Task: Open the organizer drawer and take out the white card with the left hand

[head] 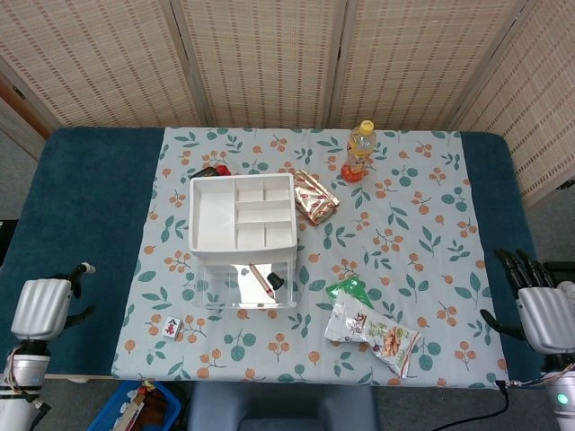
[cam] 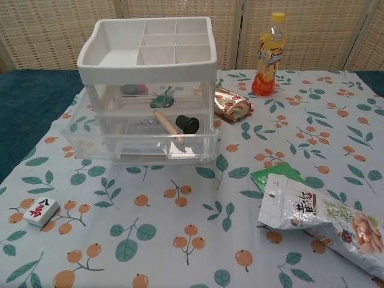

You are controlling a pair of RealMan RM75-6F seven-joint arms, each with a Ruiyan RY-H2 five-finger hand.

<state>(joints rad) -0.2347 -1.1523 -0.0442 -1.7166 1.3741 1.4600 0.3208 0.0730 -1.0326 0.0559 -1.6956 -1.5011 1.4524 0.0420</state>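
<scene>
An organizer sits left of centre on the tablecloth, its drawer pulled forward, a bottle behind at upper right, a snack bag at lower right, a tile at lower left.

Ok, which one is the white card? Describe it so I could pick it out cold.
Start at the white organizer in the middle of the floral tablecloth and look at its pulled-out clear drawer. On the cloth in front of the drawer's left corner lies a small white tile-like card. It alone is white with a red character on its face, and it lies apart from the snack bags.
</scene>
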